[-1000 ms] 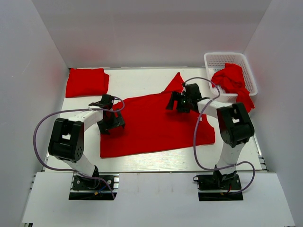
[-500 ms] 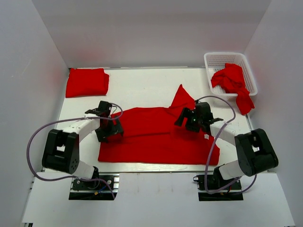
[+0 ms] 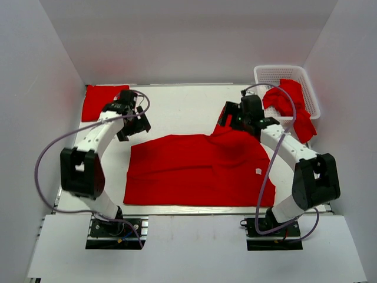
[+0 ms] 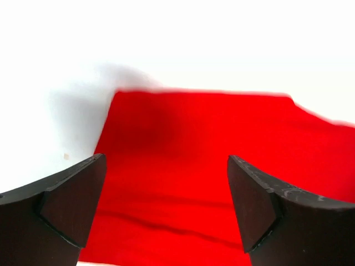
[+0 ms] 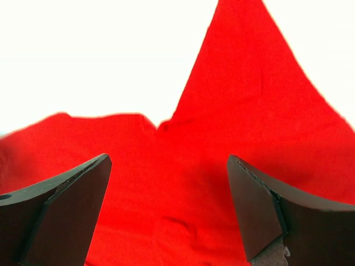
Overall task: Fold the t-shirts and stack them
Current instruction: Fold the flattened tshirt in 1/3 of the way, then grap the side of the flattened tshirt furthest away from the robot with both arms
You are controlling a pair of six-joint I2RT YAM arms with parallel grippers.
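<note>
Our left pincer (image 3: 134, 125) and right pincer (image 3: 232, 121) both stand spread, empty. The shirt (image 3: 200, 171) lies flat on the surface (image 3: 177, 109), just nearward of the left, under the right; its long axis runs between the 2, and we judge the right arm nearer.

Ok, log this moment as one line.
spread shirt flat mid-table | left jaws open, empty, by its far-left corner | right jaws open, empty, over its far sleeve | folded shirt far left | basket holds crumpled shirts
</note>
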